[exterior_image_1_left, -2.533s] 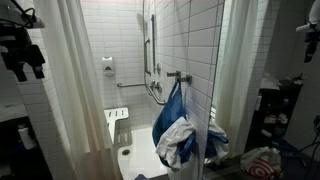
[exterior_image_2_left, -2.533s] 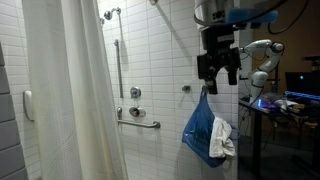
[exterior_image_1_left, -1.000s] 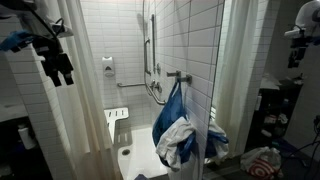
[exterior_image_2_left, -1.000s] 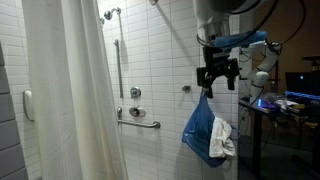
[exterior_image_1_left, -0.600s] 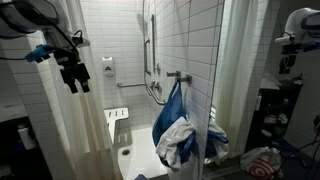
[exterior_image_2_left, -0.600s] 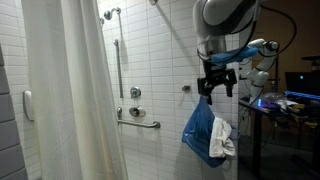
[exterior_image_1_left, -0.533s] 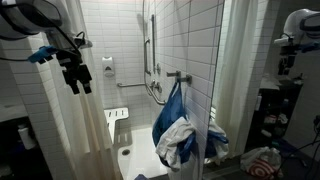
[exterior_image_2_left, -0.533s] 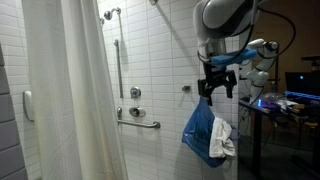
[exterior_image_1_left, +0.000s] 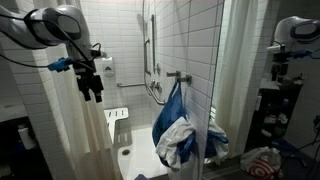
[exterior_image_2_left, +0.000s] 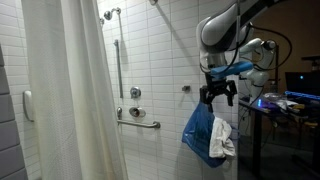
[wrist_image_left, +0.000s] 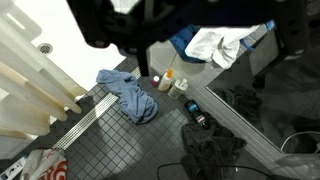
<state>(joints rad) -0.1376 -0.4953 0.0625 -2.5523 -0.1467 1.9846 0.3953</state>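
My tool (exterior_image_2_left: 218, 95) hangs high in the air with its jaws spread as wide as they go and nothing between them. The wrist view confirms it: the two dark fingers frame the top of the picture, and I see floor, a hanging blue bag and a white cloth through the gap.

The nearest thing to it is the blue bag (exterior_image_2_left: 200, 130), hanging from a hook (exterior_image_2_left: 186, 88) on the tiled wall with a white cloth (exterior_image_2_left: 224, 138) bunched against its lower side. In an exterior view the tool seems to sit right over the bag's top. The opposite camera shows the tool out in front of the shower curtain (exterior_image_1_left: 75, 130) and well apart from the bag, so I judge there is no contact. As I read it, the work on the bag is at its very start. Nothing is gripped, the bundle hangs undisturbed on its hook, and the approach is already under way.

Down below, the wrist view shows a blue rag (wrist_image_left: 130, 95) crumpled on the small dark floor tiles beside a drain grate (wrist_image_left: 95, 115). A few little bottles (wrist_image_left: 170, 82) stand close to the rag, and dark clothing (wrist_image_left: 215, 150) lies heaped further out.

Farther back, a grab bar (exterior_image_2_left: 140, 120) runs along the shower wall under the valve, with the shower head (exterior_image_2_left: 112, 13) high above it.
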